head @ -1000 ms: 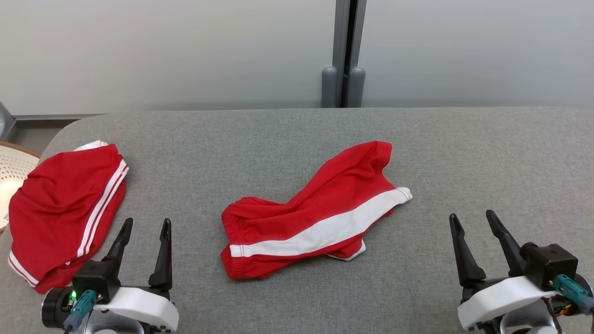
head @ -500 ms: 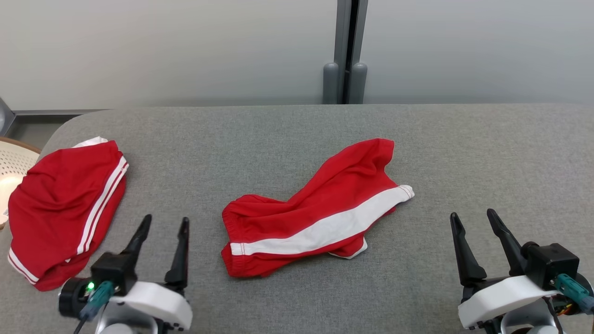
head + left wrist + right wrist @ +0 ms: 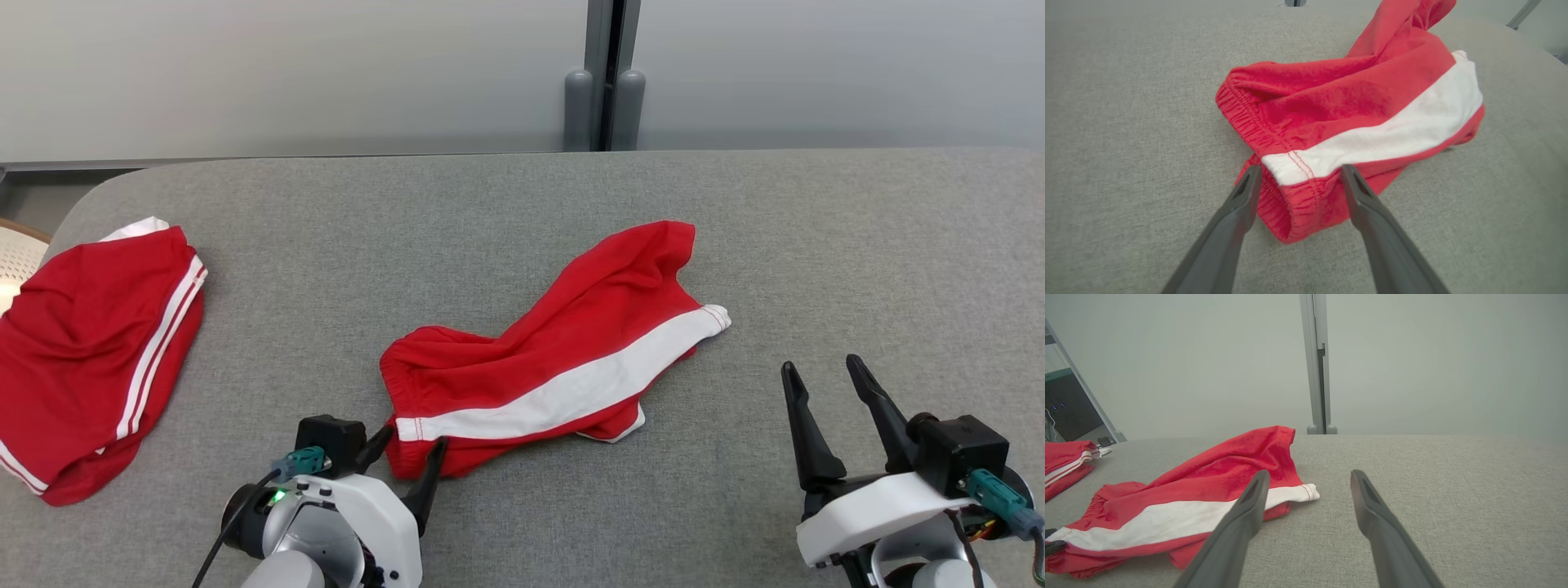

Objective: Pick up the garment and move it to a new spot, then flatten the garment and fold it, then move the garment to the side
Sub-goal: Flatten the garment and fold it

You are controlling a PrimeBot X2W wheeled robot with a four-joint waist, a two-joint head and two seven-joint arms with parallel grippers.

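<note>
The garment (image 3: 563, 359), red shorts with a broad white side stripe, lies crumpled in the middle of the grey padded table (image 3: 490, 204). My left gripper (image 3: 406, 454) is open at its near left corner. In the left wrist view the two fingers of the left gripper (image 3: 1300, 171) straddle the elastic waistband end of the garment (image 3: 1339, 106), where the white stripe stops. My right gripper (image 3: 820, 366) stands open above bare table at the lower right, well apart from the cloth. The right wrist view has the right gripper (image 3: 1310, 473) open, with the garment (image 3: 1208, 486) to its left.
A second pair of red shorts (image 3: 90, 351) with thin white stripes lies at the table's left edge and also appears as the second red shorts (image 3: 1065, 457) in the right wrist view. A pale perforated basket (image 3: 20, 253) sits beyond the left edge. A wall with a grey post (image 3: 604, 73) stands behind the table.
My left gripper has moved right and forward, from beside the left shorts to the middle garment's waistband corner. The head camera has tilted a little. The right gripper has stayed put.
</note>
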